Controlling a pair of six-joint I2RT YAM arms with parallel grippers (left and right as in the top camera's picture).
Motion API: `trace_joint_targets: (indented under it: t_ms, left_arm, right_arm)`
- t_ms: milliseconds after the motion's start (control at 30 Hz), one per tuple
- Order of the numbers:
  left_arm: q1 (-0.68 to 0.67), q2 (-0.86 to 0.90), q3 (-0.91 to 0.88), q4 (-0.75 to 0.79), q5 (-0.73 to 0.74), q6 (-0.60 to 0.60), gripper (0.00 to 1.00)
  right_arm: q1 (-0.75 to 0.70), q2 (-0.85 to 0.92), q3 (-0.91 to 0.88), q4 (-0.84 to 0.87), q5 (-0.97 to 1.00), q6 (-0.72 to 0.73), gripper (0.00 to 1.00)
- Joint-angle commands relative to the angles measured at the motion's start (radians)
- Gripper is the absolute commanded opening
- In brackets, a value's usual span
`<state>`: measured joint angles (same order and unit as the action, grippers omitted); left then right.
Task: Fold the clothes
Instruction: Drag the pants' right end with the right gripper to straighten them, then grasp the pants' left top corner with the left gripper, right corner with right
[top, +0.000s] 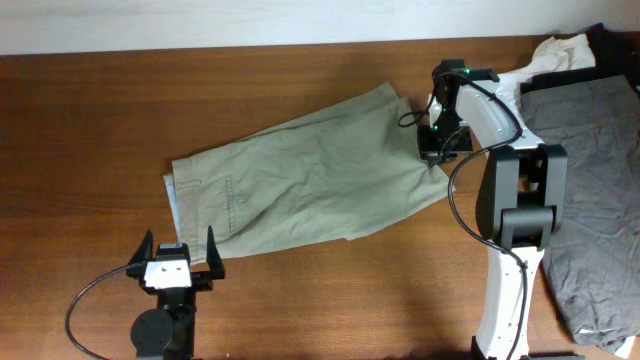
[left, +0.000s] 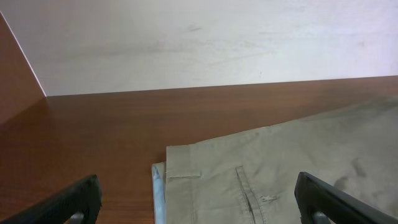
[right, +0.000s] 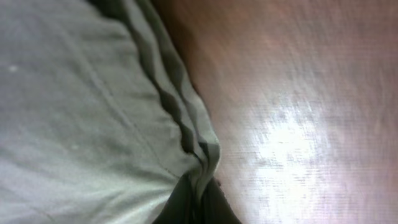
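No readable text, label, brand, number or sign appears in any view

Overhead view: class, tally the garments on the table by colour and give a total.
khaki shorts: 1
grey garment: 1 (its folds could hide another)
white garment: 1
black garment: 1
Total: 4

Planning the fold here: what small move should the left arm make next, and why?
Probably ease the left gripper forward, tilt it down and lower it to the waistband before closing: its fingers stand open facing it, while the right gripper seems to pinch the hem of the khaki shorts.
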<state>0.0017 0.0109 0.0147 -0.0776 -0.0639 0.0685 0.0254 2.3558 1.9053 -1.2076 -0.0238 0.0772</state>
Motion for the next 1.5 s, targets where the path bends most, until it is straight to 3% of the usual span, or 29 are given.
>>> trace_joint_targets:
  t_ms: [0, 167, 267, 500, 600, 633, 700, 733, 800, 867, 967, 1067, 1133, 1200, 1267, 1367, 1433, 1467]
  left_arm:
    - [0.006, -0.005, -0.005, 0.002, -0.008, 0.016, 0.99]
    - [0.006, -0.005, -0.005, 0.078, 0.02, 0.016, 0.99]
    - [0.006, -0.004, -0.005, 0.153, 0.23, 0.015, 0.99]
    - [0.006, 0.1, 0.078, 0.19, 0.244, -0.003, 0.99]
    - [0.006, 0.237, 0.179, 0.19, 0.252, -0.003, 0.99]
    - [0.006, 0.28, 0.203, 0.19, 0.252, -0.003, 0.99]
    - [0.006, 0.406, 0.253, 0.198, 0.254, -0.003, 0.99]
    - [0.006, 0.468, 0.267, 0.229, 0.273, -0.003, 0.99]
    - [0.006, 0.563, 0.269, 0.351, 0.343, -0.003, 0.99]
    - [0.006, 0.638, 0.269, 0.454, 0.391, -0.002, 0.99]
    - [0.006, 0.732, 0.306, 0.48, 0.466, -0.003, 0.99]
    - [0.006, 0.922, 0.514, 0.296, 0.541, -0.003, 0.99]
    - [0.006, 1.178, 0.921, -0.193, 0.538, 0.097, 0.99]
    - [0.006, 1.316, 1.135, -0.397, 0.539, 0.127, 0.99]
    - [0.006, 1.434, 1.276, -0.458, 0.576, 0.127, 0.99]
    - [0.006, 1.507, 1.295, -0.358, 0.588, 0.081, 0.99]
    - [0.006, 1.577, 1.296, -0.275, 0.354, -0.051, 0.99]
    - [0.006, 1.6, 1.297, -0.275, 0.319, -0.059, 0.99]
  right_arm:
    - [-0.022, -0.018, -0.021, -0.05, 0.067, 0.141, 0.04]
    - [-0.022, -0.142, -0.113, -0.102, 0.113, 0.221, 0.04]
    - [-0.019, -0.351, -0.289, -0.054, 0.148, 0.246, 0.04]
    - [-0.014, -0.765, -0.731, 0.074, 0.121, 0.268, 0.04]
    - [-0.014, -0.779, -0.827, 0.136, 0.111, 0.273, 0.04]
    - [-0.014, -0.779, -0.845, 0.16, 0.112, 0.273, 0.08]
    - [-0.016, -0.779, -0.851, 0.203, 0.115, 0.272, 0.72]
    - [-0.022, -0.779, -0.848, 0.223, 0.114, 0.272, 0.82]
    - [-0.045, -0.779, -0.827, 0.248, 0.112, 0.272, 0.92]
    - [-0.074, -0.779, -0.769, 0.251, 0.071, 0.226, 0.94]
    - [-0.081, -0.779, -0.697, 0.269, -0.019, 0.125, 0.93]
    - [-0.079, -0.779, -0.673, 0.285, -0.034, 0.117, 1.0]
    - [-0.079, -0.779, -0.673, 0.285, -0.051, 0.117, 0.99]
    - [-0.079, -0.779, -0.673, 0.285, -0.051, 0.117, 0.99]
    - [-0.079, -0.779, -0.674, 0.285, -0.051, 0.117, 0.99]
    - [-0.079, -0.779, -0.674, 0.289, -0.051, 0.117, 0.99]
    - [-0.079, -0.779, -0.674, 0.288, -0.051, 0.117, 0.99]
    - [-0.079, -0.779, -0.674, 0.287, -0.052, 0.117, 0.99]
